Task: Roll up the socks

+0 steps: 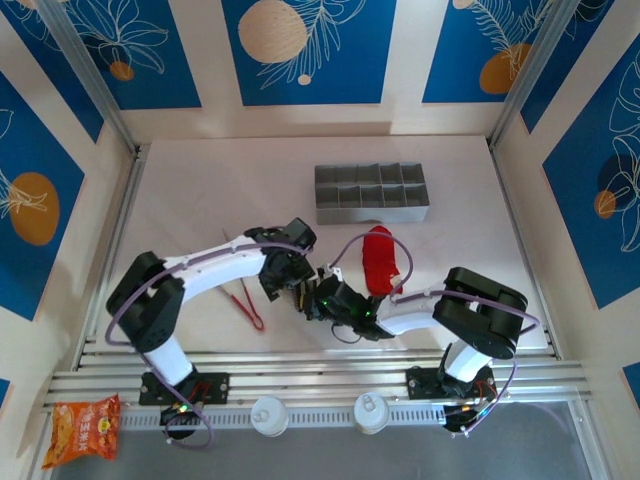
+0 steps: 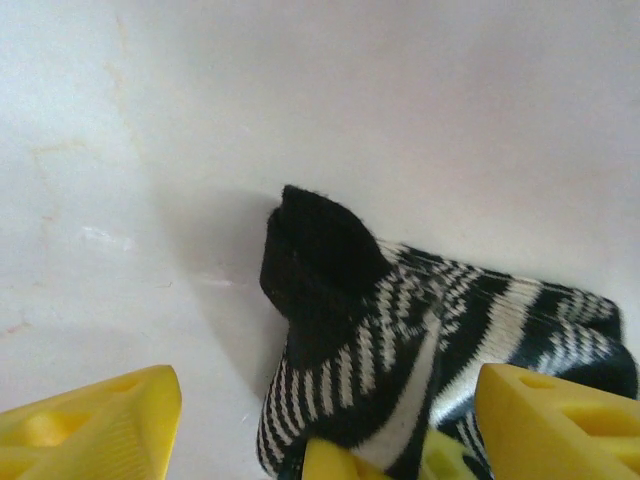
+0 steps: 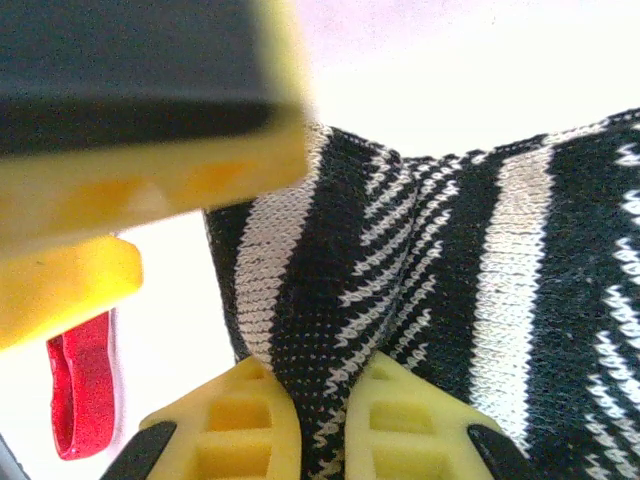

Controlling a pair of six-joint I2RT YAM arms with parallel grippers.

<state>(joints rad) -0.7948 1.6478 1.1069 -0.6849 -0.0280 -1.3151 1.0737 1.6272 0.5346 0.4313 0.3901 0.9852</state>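
Note:
The black sock with grey-white stripes lies bunched on the white table, its plain black toe sticking up. My left gripper is open, its yellow fingers wide on either side of the sock. My right gripper is shut on a fold of the striped sock, and its fingertips show under the sock's near edge. From above, the two grippers meet at the table's front middle and cover that sock. The red sock lies flat just to their right.
Red tongs lie left of the grippers, close to the left arm, and show again as red tongs beside a left finger. A grey compartment tray stands behind. A snack packet lies off the table, front left.

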